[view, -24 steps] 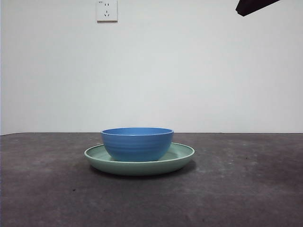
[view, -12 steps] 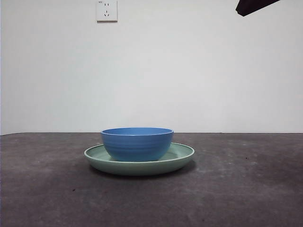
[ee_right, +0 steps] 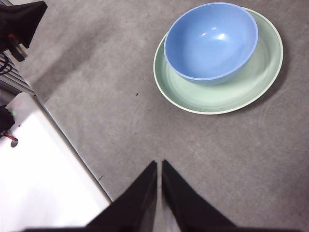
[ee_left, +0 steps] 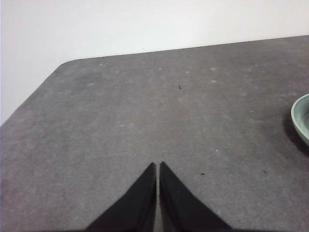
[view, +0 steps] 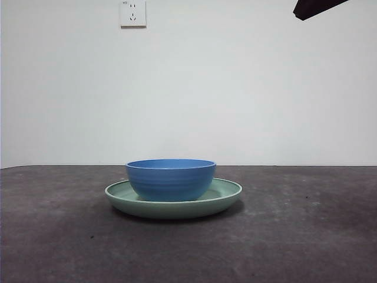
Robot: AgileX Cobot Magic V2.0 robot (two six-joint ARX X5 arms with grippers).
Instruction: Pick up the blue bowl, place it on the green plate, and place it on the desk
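The blue bowl (view: 171, 178) sits upright inside the green plate (view: 227, 193) on the desk (view: 294, 236), near the middle of the front view. In the right wrist view the bowl (ee_right: 210, 41) rests toward one side of the plate (ee_right: 241, 92). My right gripper (ee_right: 159, 166) is shut and empty, high above the desk and well away from the plate. My left gripper (ee_left: 157, 168) is shut and empty over bare desk; only the plate's rim (ee_left: 300, 118) shows at that view's edge. One arm shows as a black tip (view: 312, 7) at the top right.
A white wall with an outlet (view: 133, 13) stands behind the desk. The right wrist view shows the desk's edge with a white surface (ee_right: 43, 169) beyond it and dark equipment (ee_right: 19, 24) at the corner. The desk's rounded corner (ee_left: 67, 63) shows in the left wrist view.
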